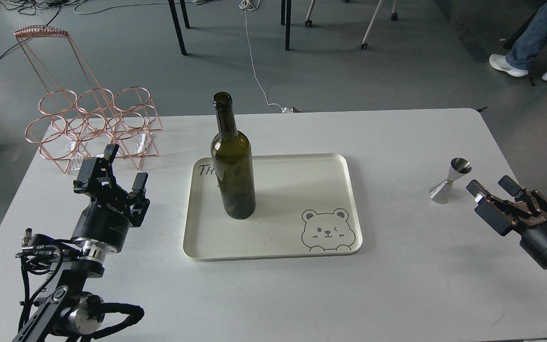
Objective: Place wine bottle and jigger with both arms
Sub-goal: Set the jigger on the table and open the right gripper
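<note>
- The left arm comes in at the near left corner and rises over the worktop [397, 285]; its left hand [124, 173] points up and away, fingers spread with nothing between them.
- That hand stands left of the tray [273, 249], apart from it, and just in front of the copper wire rack [88, 128].
- The right arm enters from the right edge, lying low; its right hand [492, 192] points left and slightly far, fingers spread and holding nothing.
- The jigger [450, 180] stands upright on the worktop just left of the right hand's fingertips, not touching them, well right of the tray.
- The wine bottle [232, 161] stands upright on the left part of the cream tray, partly covering dark lettering printed there.
- A bear drawing [325, 230] sits in the tray's near right corner.
- The wire rack sits at the far left corner of the worktop, with rings in two rows and a tall handle.
- Beyond the worktop, on the grey floor, are chair legs [178, 28], a white cable [254, 61], and a seated person's legs [534, 42] at far right.
- Bare worktop lies between the jigger and the tray's right rim.
</note>
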Controlling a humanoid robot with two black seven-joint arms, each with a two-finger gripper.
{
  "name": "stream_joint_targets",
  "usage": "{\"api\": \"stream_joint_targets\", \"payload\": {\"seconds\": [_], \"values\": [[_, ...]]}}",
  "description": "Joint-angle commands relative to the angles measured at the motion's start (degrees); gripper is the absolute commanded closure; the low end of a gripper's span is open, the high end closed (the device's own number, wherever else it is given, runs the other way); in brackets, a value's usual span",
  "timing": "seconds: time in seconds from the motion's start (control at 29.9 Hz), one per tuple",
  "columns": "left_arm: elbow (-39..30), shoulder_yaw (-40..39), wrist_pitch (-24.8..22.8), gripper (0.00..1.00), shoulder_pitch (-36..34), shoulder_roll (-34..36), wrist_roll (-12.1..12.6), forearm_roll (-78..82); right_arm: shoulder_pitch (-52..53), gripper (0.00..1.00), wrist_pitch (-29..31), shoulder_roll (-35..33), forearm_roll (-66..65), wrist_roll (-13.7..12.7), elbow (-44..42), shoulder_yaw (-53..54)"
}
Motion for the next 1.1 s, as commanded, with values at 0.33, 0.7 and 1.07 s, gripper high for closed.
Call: {"api": "stream_joint_targets", "payload": {"seconds": [0.33,0.7,1.07], "values": [[-0.19,0.0,-0.09,0.02,0.01,0.35,0.01,0.0,20.23,0.02,8.3,8.53,45.63,0.01,4.79,-0.19],[-0.19,0.0,-0.09,0.02,0.09,0.53,0.01,0.09,29.04,0.02,28.49,23.3,69.48,-8.21,-10.05,0.6],[-0.19,-0.08,0.0,0.02,0.27,0.44,0.01,0.09,27.11,0.02,52.27,22.52,69.83,-26.23,-15.96,0.43]]}}
